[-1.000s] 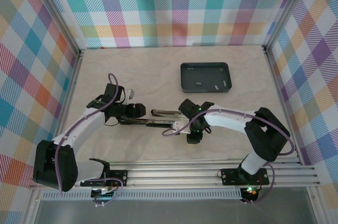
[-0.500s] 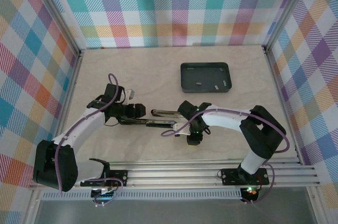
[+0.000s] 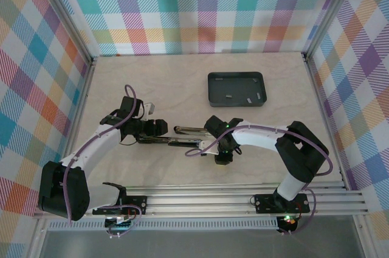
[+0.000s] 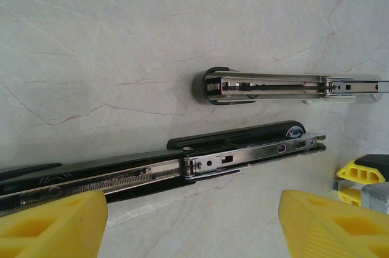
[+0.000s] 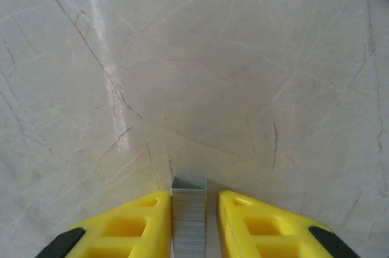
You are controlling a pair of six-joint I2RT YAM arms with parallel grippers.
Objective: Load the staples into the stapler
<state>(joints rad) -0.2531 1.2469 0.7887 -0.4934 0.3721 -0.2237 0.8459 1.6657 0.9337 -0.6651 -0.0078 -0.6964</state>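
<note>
My right claw (image 5: 189, 200) has its yellow fingers close on either side of a strip of staples (image 5: 189, 221); I cannot tell whether they actually squeeze it. My left claw (image 4: 193, 209) stands spread wide over the stapler (image 4: 243, 156), which lies opened out flat on the table (image 4: 121, 39).

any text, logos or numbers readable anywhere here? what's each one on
No text can be read.
Stapler: a small bluish mark on its black end, too blurred to read.
Tray and staples: no lettering shows.
</note>
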